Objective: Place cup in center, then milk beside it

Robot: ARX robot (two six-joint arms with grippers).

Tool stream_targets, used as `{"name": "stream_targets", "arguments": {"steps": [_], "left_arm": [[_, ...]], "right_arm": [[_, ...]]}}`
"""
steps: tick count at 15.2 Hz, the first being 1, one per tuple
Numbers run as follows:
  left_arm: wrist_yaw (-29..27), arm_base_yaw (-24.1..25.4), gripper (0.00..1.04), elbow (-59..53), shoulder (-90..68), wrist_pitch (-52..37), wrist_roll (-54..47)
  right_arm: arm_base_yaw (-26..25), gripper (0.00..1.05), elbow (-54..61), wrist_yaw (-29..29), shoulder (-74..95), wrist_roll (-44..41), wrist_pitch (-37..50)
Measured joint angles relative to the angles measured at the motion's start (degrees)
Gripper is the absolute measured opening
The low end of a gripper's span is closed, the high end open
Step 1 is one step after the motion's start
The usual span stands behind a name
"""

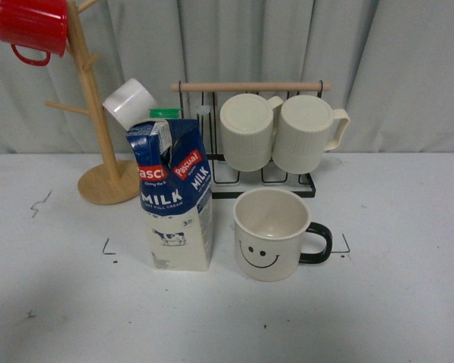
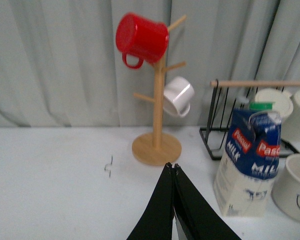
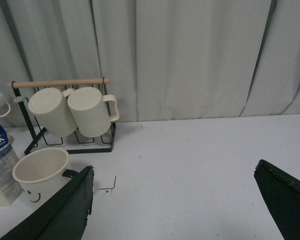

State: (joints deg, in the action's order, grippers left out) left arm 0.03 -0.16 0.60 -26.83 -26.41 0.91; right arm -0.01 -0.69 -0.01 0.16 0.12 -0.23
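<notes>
We see the smiley-face cup (image 1: 272,234) standing upright inside the black corner marks of the center (image 1: 227,302), black handle turned away from the milk carton (image 1: 174,200), which stands upright just beside it with a narrow gap between them. Our left gripper (image 2: 174,172) hangs above the table with its two black fingers pressed together, holding nothing; the carton lies just ahead of it toward the cup's side, and the cup's rim shows beyond that. Ahead of this gripper stands a wooden mug tree (image 1: 98,128) carrying a red mug (image 1: 34,29) on a top peg and a small white mug (image 1: 130,103) lower down. Our right gripper (image 3: 175,200) is spread wide, its fingers well apart and empty; the cup sits just beyond one fingertip, with a corner mark (image 3: 110,184) on bare tabletop between the fingers. Behind cup and carton, a black wire rack (image 1: 250,136) with a wooden bar holds two ribbed cream mugs (image 1: 284,132). A pale curtain (image 1: 393,68) closes the background.
</notes>
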Motion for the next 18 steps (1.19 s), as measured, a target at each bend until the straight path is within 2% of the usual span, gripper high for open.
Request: {"name": "stream_targets", "arguments": {"steps": [5, 12, 14, 18], "left_arm": [[-0.04, 0.11, 0.02, -0.02, 8.79, 8.59, -0.02], [-0.04, 0.11, 0.02, -0.02, 16.74, 16.33, -0.02], [-0.04, 0.11, 0.02, 0.02, 26.16, 26.80, -0.04], [-0.02, 0.11, 0.02, 0.02, 26.60, 26.64, -0.07]], "right_arm": [[0.00, 0.98, 0.00, 0.02, 0.00, 0.00, 0.02], [0.00, 0.98, 0.00, 0.00, 0.00, 0.00, 0.02], [0.00, 0.98, 0.00, 0.02, 0.00, 0.00, 0.02], [0.00, 0.98, 0.02, 0.00, 0.02, 0.00, 0.04]]}}
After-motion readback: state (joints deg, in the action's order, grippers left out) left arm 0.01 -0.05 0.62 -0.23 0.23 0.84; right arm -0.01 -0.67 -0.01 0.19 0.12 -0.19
